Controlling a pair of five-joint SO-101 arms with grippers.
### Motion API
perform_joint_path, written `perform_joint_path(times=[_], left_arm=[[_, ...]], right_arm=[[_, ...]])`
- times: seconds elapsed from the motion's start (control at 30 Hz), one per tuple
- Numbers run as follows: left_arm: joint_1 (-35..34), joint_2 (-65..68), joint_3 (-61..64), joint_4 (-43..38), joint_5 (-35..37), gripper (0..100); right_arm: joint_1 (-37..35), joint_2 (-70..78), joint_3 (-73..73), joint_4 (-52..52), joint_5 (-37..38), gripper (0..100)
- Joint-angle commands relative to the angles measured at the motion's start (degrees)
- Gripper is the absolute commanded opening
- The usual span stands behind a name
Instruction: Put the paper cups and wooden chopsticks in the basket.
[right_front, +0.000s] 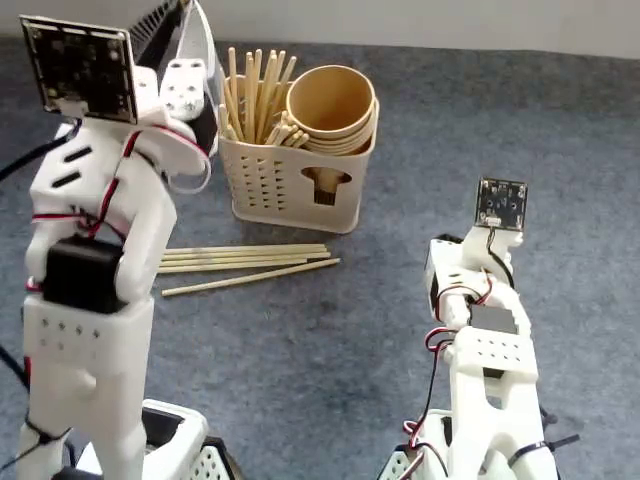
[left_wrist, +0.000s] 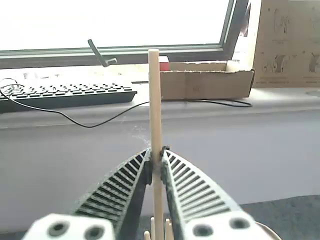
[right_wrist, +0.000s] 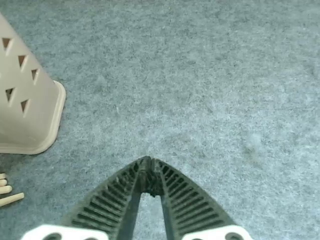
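High up, left gripper (left_wrist: 156, 156) pinches upright chopstick (left_wrist: 154, 100).

Cream basket (right_front: 290, 185) w/ rows of small cut-out holes, tan paper cups (right_front: 332, 100) & pale wood chopsticks (right_front: 250, 85) in it, more pale loose chopsticks (right_front: 245, 262) at its 7 o'clock on speckled grey-blue table (right_front: 400, 150); black ribbed jaws, white arms (right_front: 95, 230) w/ red wires.

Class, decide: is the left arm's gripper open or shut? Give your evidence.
Shut. In the left wrist view the left gripper clamps a wooden chopstick, its tips pressed against the stick's sides.
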Motion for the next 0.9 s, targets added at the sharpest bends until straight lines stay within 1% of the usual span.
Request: perform_joint_path(times=[0.0,0.2,0.43,0.47,0.6,0.77,0.87], left_arm=[[-0.5,5.4,-3.4,-5.6,0.6,1],[-0.5,12.3,-2.8,-8.3,0.6,1],[-0.5,17.1,-2.7,-7.7,0.6,1],[-0.6,17.2,-2.8,-6.3,0.6,2],[-0.7,17.2,-4.4,2.6,0.6,11],[-0.7,17.5,-8.9,12.8,0.1,12],[-0.5,17.2,-10.7,17.7,-3.2,12]], right_arm=[[-0.4,-0.7,-0.6,-1.4,0.7,1.0],[-0.4,-0.7,-0.6,-1.4,0.7,1.0],[-0.4,-0.7,-0.6,-1.4,0.7,1.0],[-0.4,-0.7,-0.6,-1.4,0.7,1.0],[-0.4,-0.7,-0.6,-1.4,0.7,1.0],[-0.4,-0.7,-0.6,-1.4,0.7,1.0],[-0.4,-0.7,-0.6,-1.4,0.7,1.0]])
